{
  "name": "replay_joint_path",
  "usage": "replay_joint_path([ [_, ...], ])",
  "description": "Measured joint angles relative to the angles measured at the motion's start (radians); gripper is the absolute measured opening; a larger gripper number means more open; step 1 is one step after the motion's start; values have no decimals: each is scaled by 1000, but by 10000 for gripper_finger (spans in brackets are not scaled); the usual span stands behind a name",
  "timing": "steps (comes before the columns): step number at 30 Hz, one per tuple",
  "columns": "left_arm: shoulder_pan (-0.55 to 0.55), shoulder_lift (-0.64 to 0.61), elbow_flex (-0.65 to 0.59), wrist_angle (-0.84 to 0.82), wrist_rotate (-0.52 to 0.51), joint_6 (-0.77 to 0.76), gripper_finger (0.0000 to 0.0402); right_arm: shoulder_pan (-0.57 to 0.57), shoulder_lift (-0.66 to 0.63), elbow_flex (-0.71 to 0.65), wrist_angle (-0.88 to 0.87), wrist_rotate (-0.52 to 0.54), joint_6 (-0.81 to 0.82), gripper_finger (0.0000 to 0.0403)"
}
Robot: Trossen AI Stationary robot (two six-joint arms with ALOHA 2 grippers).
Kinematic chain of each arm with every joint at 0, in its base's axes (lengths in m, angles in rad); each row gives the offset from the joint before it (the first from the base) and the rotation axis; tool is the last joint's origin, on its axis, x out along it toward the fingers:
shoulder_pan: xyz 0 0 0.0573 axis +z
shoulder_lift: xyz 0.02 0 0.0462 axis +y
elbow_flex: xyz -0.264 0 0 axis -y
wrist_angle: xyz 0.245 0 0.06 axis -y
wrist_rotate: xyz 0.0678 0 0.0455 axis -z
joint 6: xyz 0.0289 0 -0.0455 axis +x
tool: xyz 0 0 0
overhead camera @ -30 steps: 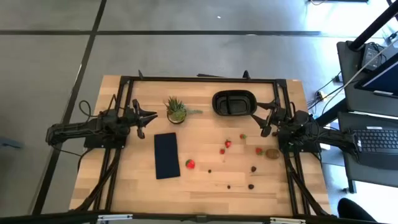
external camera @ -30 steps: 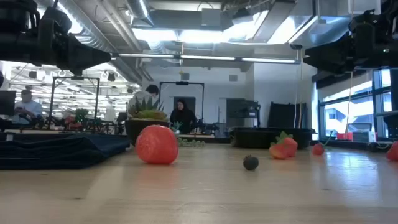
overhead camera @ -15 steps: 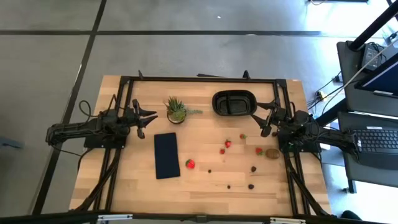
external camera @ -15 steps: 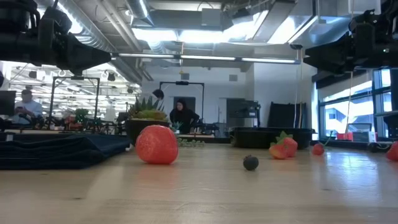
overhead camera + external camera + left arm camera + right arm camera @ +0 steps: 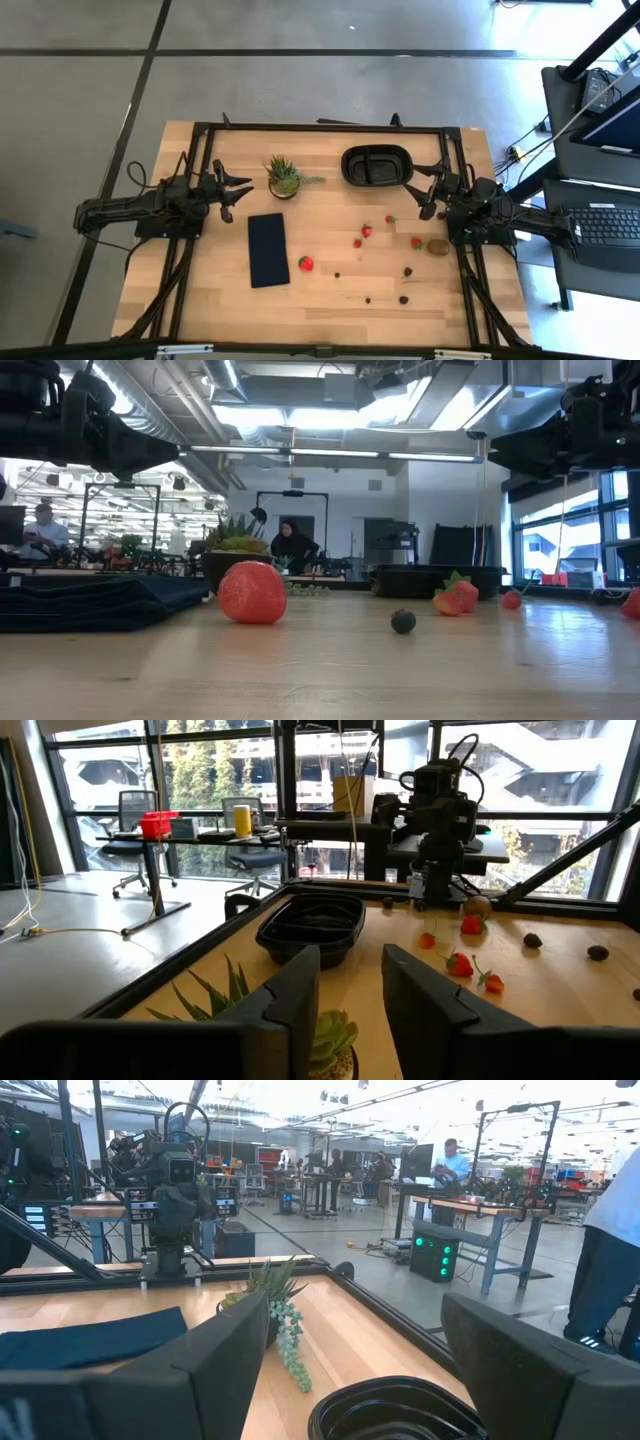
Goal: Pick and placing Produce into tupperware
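The pale wooden table point(image 5: 330, 300) carries a black oval shallow plastic tupperware point(image 5: 378, 166) at its far edge, right of centre, with nothing in it as far as the high view shows. Left of the tupperware stands a spiky green potted plant point(image 5: 284, 176), and nearer the front lies a flat dark rectangular pad point(image 5: 268, 249).

The produce is scattered over the right half of the table, all of it outside the tupperware. A large red strawberry point(image 5: 306, 263) sits just right of the pad. Smaller red strawberry pieces lie further right: one point(image 5: 367, 231) near the middle, one point(image 5: 357, 243) just below it, and one point(image 5: 416, 242) beside a brownish oval kiwi point(image 5: 438, 246). Tiny dark berries point(image 5: 405, 299) dot the front right area. In the low view the large strawberry point(image 5: 251, 592) looms near the camera, with a dark berry point(image 5: 403, 622) to its right.

The left gripper point(image 5: 236, 192) hangs above the table's left side, beside the plant, its fingers point(image 5: 290, 1005) a narrow gap apart and holding nothing. The right gripper point(image 5: 424, 190) hovers near the right end of the tupperware, its fingers point(image 5: 210, 1370) spread wide and empty.

People appear in the room beyond, some standing at workbenches point(image 5: 290, 546)
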Motion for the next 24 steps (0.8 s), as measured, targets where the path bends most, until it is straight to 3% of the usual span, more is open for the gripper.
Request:
replay_joint_path([
  [24, 0, 0, 0, 0, 0, 0, 125, 0, 0, 0, 0, 0, 0, 298],
])
